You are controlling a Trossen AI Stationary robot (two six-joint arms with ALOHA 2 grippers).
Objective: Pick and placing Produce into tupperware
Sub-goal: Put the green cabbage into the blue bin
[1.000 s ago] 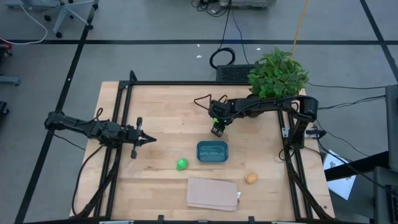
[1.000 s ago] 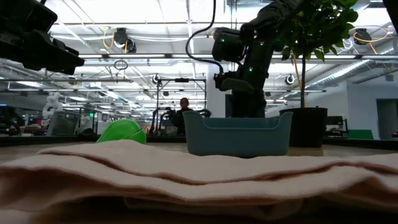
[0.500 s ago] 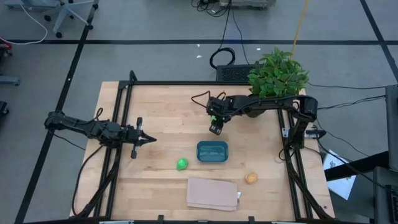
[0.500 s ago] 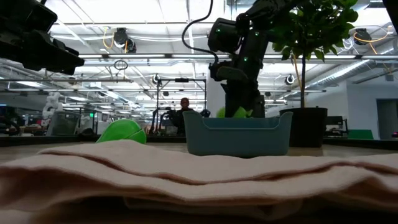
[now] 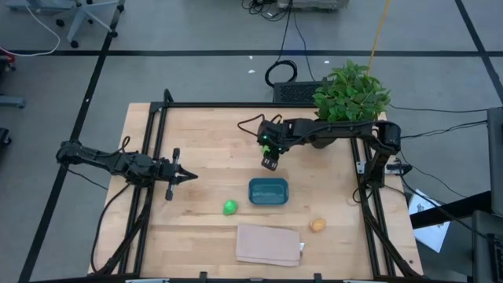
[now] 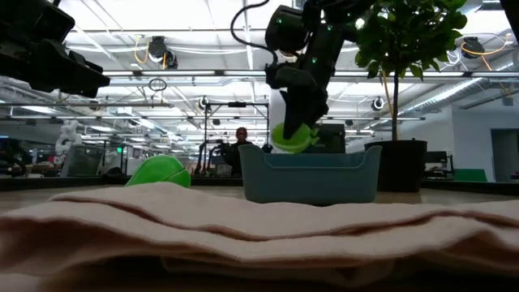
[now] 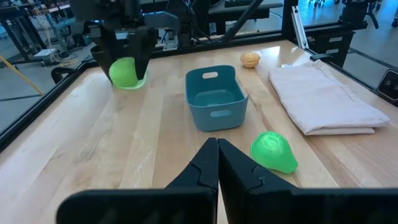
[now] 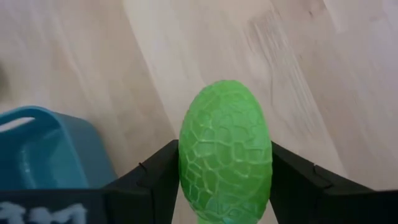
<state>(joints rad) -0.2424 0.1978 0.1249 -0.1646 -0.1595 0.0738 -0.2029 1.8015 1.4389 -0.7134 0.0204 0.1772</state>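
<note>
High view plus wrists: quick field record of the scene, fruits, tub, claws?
right claw: shut on the yellow-green fruit, lifted off the table, just behind the blue tub
blue tub: empty, mid-table
green fruit: on the table, left of the tub
orange fruit: on the table, near the right front
left claw: shut, holds nothing, waits at table's left
cloth: folded, front edge
plant: back right corner
</note>
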